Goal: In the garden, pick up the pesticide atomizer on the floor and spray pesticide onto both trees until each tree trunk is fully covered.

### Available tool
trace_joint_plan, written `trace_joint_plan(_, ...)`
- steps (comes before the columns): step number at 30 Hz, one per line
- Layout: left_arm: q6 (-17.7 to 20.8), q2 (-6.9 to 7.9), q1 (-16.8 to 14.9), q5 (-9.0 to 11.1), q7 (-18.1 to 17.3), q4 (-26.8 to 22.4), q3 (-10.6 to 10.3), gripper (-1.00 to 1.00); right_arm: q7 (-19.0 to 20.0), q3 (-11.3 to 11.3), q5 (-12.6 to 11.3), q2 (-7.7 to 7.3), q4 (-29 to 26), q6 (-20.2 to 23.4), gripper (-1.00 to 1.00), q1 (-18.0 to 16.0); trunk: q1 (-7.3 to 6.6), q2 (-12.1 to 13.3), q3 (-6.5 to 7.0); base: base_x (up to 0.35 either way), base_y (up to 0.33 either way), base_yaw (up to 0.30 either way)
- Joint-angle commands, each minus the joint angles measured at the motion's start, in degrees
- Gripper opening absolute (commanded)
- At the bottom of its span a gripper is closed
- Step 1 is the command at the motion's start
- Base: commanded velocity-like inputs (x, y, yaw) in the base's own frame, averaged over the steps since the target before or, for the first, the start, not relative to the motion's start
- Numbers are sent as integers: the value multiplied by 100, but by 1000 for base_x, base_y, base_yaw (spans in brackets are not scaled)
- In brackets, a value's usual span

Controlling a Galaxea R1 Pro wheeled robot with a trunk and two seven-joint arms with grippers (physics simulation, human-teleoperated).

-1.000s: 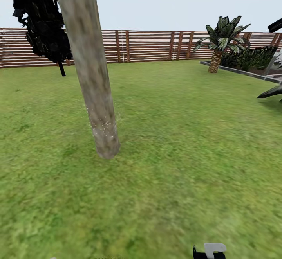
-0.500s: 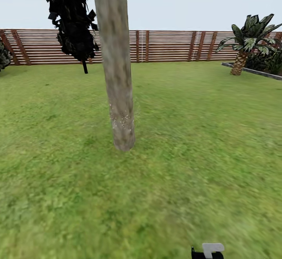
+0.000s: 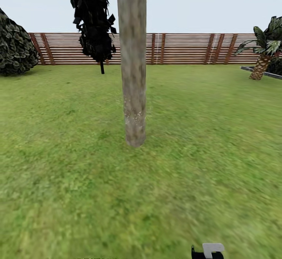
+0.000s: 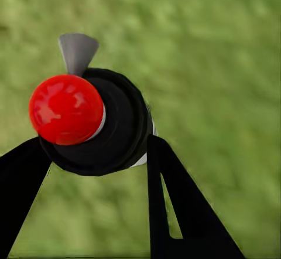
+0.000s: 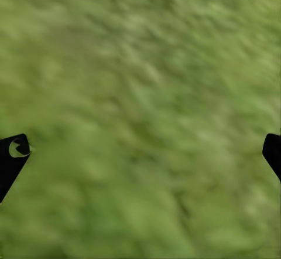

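A thick grey-brown tree trunk (image 3: 133, 75) rises from the garden lawn (image 3: 203, 141) straight ahead, with pale speckles on its lower part. A second tree (image 3: 94, 20) with dark jagged foliage stands farther back, near the fence. In the left wrist view, my left gripper (image 4: 93, 153) is shut on the pesticide atomizer (image 4: 117, 130), a black bottle with a red top (image 4: 65, 109) and a grey nozzle, held over grass. My right gripper (image 5: 140, 147) is open, its fingers wide apart over bare grass.
A brown slatted fence (image 3: 184, 48) closes the lawn at the back. A round dark bush (image 3: 15, 47) sits far left and a palm-like plant (image 3: 264, 51) far right beside a grey kerb. A black-and-white robot part (image 3: 208, 251) shows at the bottom edge.
The whole view has swung left: the near trunk now sits at the picture's centre and upright, the bush has come into view, and the palm has slid to the right edge.
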Motion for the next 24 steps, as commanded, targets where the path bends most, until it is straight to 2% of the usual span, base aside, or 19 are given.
trace_joint_plan(1,-27,16,-9,26,-40,21,37,-100,-7,50,-62,-1,1,-19,100,-1,-1,-2,2,-2,-4,219)
trace_joint_plan(24,-36,-23,-1,-15,-39,17,29,-100,-11,49,-58,-1,1,-19,100,40,-1,-2,82,0,0,255)
